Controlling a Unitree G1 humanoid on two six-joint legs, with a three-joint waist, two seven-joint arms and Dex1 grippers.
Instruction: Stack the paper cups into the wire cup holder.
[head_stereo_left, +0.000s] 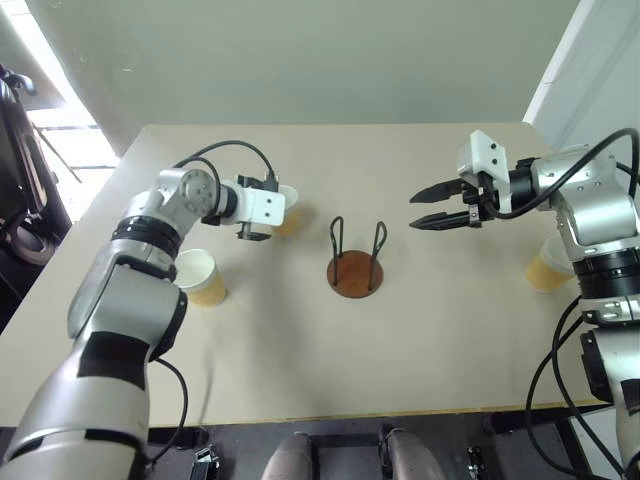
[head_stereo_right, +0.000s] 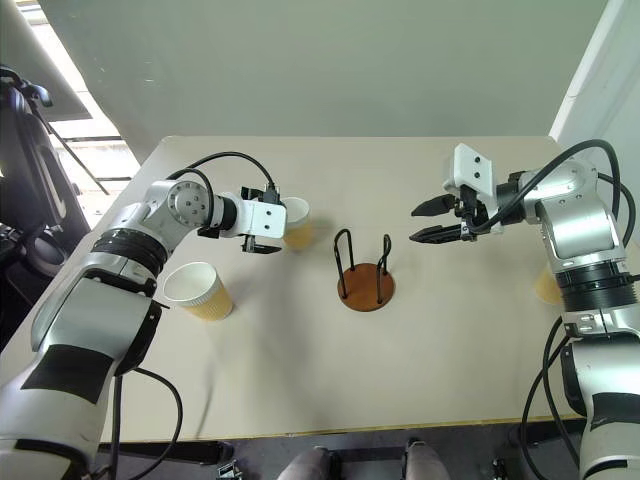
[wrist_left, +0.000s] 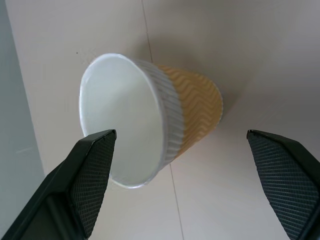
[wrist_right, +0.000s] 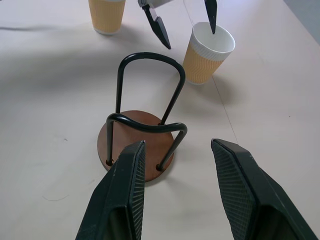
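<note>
A broad pale desk (head_stereo_left: 300, 380) carries everything here, with a faint seam line running across its top in the wrist views.

Out over the left side comes the left arm, and its gripper (head_stereo_right: 266, 232) is right up at a paper cup (head_stereo_right: 296, 222) standing upright, left of and slightly beyond the holder. In the left wrist view the two black fingers (wrist_left: 92, 175) stand wide, one to each side of that cup (wrist_left: 165, 120), with a clear gap to its wall only on the right, the left finger overlapping its rim in view; nothing is held. The open mouth and white rim face the camera, and the ribbed tan-yellow side sits behind.

Over on the right, the right gripper (head_stereo_left: 440, 207) hangs above the desk to the right of the holder, pointing left toward it. Its fingers (wrist_right: 125, 200) are spread apart as well, and empty.

The wire cup holder (head_stereo_left: 355, 262) stands mid-desk: a round rust-brown base with two thin black wire loops upright on it, and no cup inside.

A second cup (head_stereo_left: 201, 277) stands upright nearer and further left, beside the left forearm. The third cup (head_stereo_left: 548, 268) sits far off at the right edge of the desk, partly hidden behind the right arm. All three cups stand well apart from the holder.
</note>
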